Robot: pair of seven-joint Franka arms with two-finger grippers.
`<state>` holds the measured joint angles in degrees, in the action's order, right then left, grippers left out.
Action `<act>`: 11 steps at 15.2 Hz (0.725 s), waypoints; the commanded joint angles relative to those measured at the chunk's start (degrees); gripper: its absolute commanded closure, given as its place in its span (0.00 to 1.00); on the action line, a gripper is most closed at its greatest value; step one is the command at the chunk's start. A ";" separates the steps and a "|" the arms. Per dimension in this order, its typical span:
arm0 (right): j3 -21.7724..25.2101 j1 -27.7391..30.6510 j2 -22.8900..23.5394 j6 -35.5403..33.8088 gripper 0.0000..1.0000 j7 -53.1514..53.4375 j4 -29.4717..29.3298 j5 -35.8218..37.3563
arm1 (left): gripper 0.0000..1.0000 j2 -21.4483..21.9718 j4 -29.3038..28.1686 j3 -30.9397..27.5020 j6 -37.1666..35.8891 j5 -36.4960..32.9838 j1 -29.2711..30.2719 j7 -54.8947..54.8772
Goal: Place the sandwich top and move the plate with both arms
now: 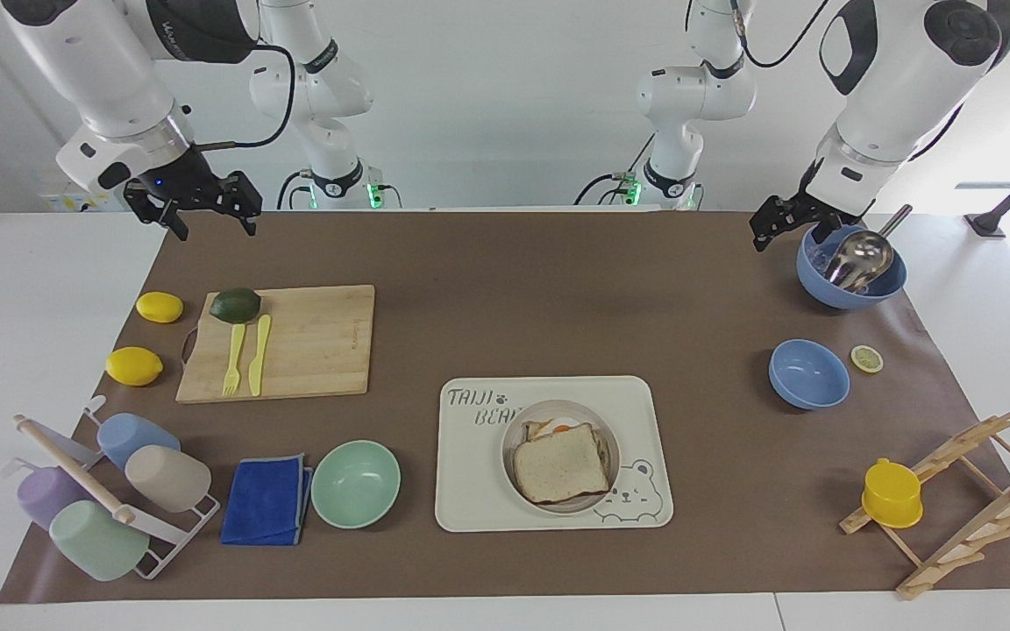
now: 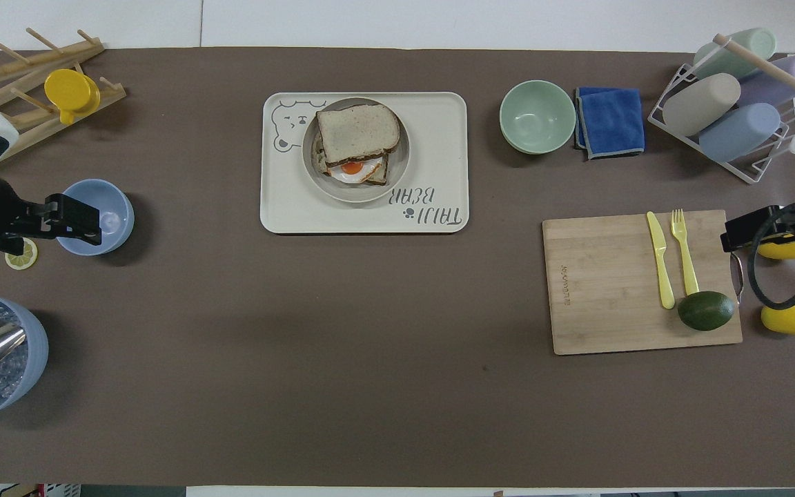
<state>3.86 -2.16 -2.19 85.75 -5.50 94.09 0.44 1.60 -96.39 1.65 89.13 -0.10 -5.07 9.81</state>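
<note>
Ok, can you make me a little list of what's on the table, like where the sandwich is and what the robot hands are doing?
sandwich top: lies on the egg toast, egg peeking out
plate: holds the sandwich, sits on the bear tray
left gripper: open, empty, raised near the small empty blue bowl
right gripper: open, empty, raised near the cutting board
green bowl: beside the tray, next to the blue cloth

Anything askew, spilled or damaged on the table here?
Only slightly: the sandwich top sits skewed on the egg toast, leaving the egg uncovered on the side nearer the robots. It all rests inside the plate on the tray. Nothing spilled or broken.
</note>
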 commanded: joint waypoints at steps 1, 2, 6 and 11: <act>-0.17 0.13 -0.53 0.03 0.00 -1.44 -0.05 0.79 | 0.00 -0.18 1.80 0.63 0.88 -0.43 1.29 -0.85; -0.26 0.13 -0.53 0.03 0.00 -1.44 -0.05 0.79 | 0.00 -1.23 4.60 0.20 -0.26 0.18 1.03 -0.85; -0.26 0.13 -0.53 -0.06 0.00 -1.36 -0.05 0.87 | 0.00 -1.68 5.25 0.37 0.78 0.98 1.46 -1.03; -0.17 0.13 -0.53 -0.06 0.00 -1.27 -0.05 0.87 | 0.00 -1.42 4.54 0.72 1.49 1.07 1.99 -1.64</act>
<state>3.86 -2.16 -2.24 85.76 -5.59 94.03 0.44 0.61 -92.34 1.64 90.21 0.20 -4.37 9.72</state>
